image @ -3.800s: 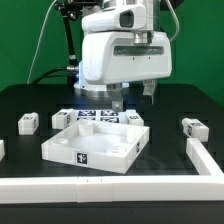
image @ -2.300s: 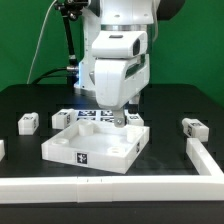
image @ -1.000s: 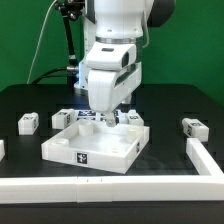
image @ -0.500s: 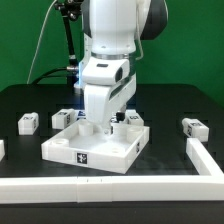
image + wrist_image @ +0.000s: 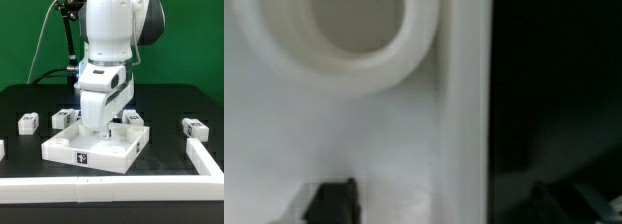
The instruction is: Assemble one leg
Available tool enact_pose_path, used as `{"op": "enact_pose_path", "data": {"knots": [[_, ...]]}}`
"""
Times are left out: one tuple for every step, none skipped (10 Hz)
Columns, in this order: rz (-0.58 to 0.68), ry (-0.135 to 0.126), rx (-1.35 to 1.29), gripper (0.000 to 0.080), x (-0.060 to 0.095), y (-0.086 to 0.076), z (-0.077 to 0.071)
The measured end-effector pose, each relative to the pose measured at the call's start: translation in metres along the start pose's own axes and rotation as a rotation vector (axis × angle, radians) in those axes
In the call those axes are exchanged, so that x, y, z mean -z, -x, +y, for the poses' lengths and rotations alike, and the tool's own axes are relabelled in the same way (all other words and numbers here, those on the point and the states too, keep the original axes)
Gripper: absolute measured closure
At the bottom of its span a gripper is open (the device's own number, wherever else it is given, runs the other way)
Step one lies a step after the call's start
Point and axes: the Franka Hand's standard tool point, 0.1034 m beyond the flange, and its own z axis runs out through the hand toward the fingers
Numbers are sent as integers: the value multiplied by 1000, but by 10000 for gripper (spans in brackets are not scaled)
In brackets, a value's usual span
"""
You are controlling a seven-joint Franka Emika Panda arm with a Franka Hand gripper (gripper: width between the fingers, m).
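The large white square panel (image 5: 92, 146) lies in the middle of the black table. My gripper (image 5: 104, 128) is low over its far side, between two small white legs with black-and-white markers, one (image 5: 65, 117) to the exterior view's left and one (image 5: 133, 118) to the right. In the wrist view the gripper (image 5: 452, 205) is open and empty. One fingertip (image 5: 335, 200) is over the white panel (image 5: 367, 120). The other is over the dark table, so the panel's edge lies between them. A round corner hole (image 5: 352, 25) shows in the panel.
Two more legs lie apart on the table, one (image 5: 28, 122) at the exterior view's left and one (image 5: 192, 127) at the right. A white rail (image 5: 110, 186) runs along the front and turns up the right side (image 5: 205, 156).
The arm has come down and shifted toward the exterior view's left, bringing the gripper from above the panel's far side down to its far edge. The panel and legs have not moved.
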Motion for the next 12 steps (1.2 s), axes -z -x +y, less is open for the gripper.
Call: {"op": "enact_pose_path", "data": {"knots": [[0, 0, 0, 395, 0, 0, 0], [0, 0, 0, 579, 0, 0, 0], [0, -1, 0, 709, 0, 0, 0], [3, 6, 1, 709, 1, -1, 1], [4, 8, 0, 740, 1, -1, 2], [4, 8, 0, 740, 1, -1, 2], [4, 8, 0, 740, 1, -1, 2], [4, 8, 0, 740, 1, -1, 2], [4, 9, 0, 740, 1, -1, 2], [4, 9, 0, 740, 1, -1, 2], [4, 9, 7, 739, 2, -1, 2], [5, 12, 130, 739, 4, 3, 11]]}}
